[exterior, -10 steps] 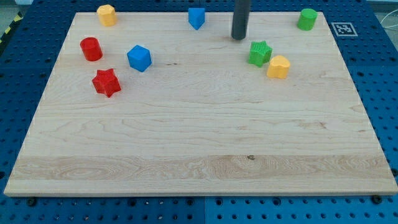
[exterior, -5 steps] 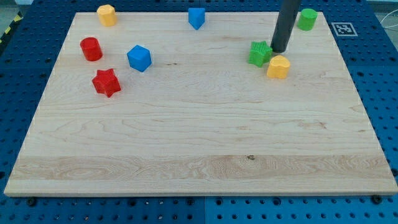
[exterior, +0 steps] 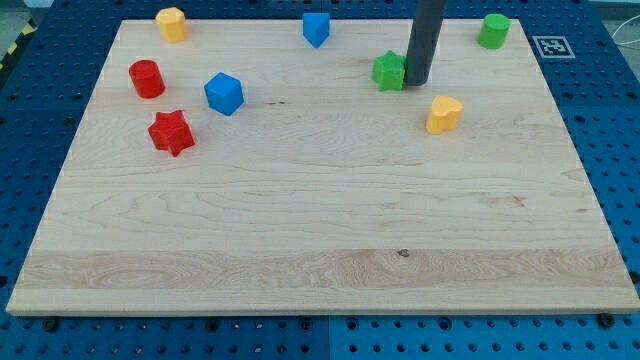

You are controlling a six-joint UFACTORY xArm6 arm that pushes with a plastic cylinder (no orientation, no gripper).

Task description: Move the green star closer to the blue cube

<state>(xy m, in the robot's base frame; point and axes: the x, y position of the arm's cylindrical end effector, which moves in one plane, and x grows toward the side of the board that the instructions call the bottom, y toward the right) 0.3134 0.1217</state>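
Observation:
The green star lies near the view's top, right of centre, on the wooden board. My tip touches the star's right side. The blue cube sits well to the star's left, in the view's upper left. The rod rises out of the view's top edge.
A yellow block lies below and right of my tip. A green cylinder is at the top right. A blue block is at the top centre. A yellow block, a red cylinder and a red star are at the left.
My tip swung right around the green star, then pushed it left and slightly up. The yellow block beside it shifted slightly down and now stands apart.

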